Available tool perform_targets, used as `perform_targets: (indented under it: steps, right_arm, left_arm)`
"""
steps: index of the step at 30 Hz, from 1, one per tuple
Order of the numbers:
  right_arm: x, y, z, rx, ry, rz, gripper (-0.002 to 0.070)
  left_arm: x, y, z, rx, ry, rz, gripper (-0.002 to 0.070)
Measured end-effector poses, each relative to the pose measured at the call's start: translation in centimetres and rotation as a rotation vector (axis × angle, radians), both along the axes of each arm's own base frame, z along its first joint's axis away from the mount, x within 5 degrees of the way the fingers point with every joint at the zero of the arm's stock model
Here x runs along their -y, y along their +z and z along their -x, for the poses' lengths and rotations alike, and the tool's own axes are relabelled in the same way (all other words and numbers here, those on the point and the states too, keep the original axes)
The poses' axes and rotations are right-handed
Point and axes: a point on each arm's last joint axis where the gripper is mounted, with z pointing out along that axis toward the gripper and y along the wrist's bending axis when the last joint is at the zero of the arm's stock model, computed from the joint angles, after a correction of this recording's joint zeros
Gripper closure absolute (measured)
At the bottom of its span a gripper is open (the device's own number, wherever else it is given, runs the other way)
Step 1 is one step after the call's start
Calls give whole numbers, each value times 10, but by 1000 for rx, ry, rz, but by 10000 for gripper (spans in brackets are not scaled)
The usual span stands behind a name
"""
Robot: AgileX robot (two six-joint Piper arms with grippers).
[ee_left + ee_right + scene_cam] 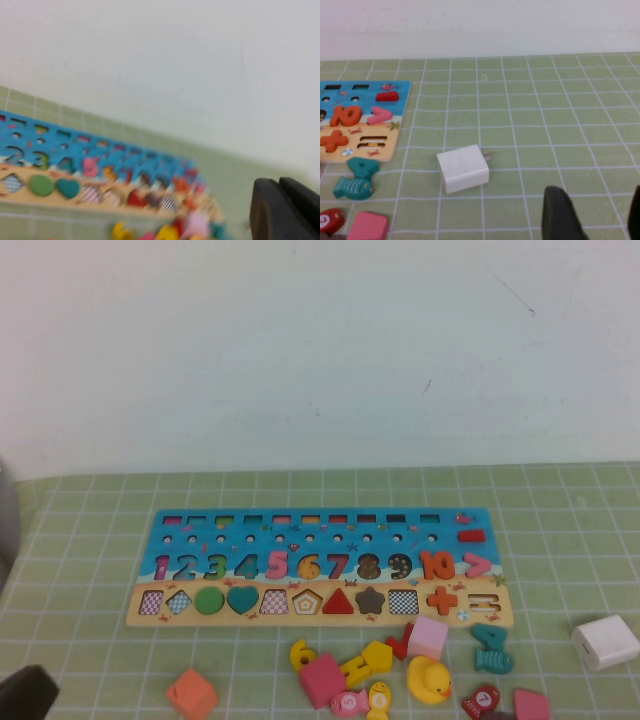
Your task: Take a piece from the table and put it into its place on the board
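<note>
Black at the far left: spotting the left gripper (pixel 25 692) hanging at eight o'clock from the board (pixel 200 528), well apart from it, jaws clenched together with nothing showing between them. Moving right, finding an orange block (pixel 192 693) lying alone on the green-checked surface (pixel 90 540), at seven o'clock from the board's middle. Seeing the board itself lying flat and lengthwise, blue part at the far side, tan strip at the near side. Locating the piece (pixel 301 653), the yellow 6, resting on the surface near the board's tan edge, at six o'clock from the 6 on the board, touching a pink-red block (pixel 322 680) at its five o'clock. Passing a yellow pentagon block (pixel 376 654), a pale pink cube (pixel 428 637) and the yellow duck (pixel 428 680) at that cube's six o'clock. Reaching a teal 4 beside a teal fish, then a white plug (pixel 606 642) at four o'clock from the board, well apart. Ending with the right gripper (pixel 600 220) near the plug in the right wrist view, jaws about half open, touching nothing.
</note>
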Motion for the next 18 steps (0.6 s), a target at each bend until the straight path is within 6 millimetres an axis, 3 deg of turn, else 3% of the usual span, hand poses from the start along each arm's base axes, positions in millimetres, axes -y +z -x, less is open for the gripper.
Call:
perform_targets:
  steps: [5,10,18]
  right_arm:
    - [0,0,0,0,0,0,387]
    - [0,0,0,0,0,0,392]
    - [0,0,0,0,0,0,393]
  left_arm:
    - [9,36,-24,-100,-175,-388,676]
    - [12,61,-67,-200,-354,-672,676]
    - [22,55,-143,-346,-536,-905,676]
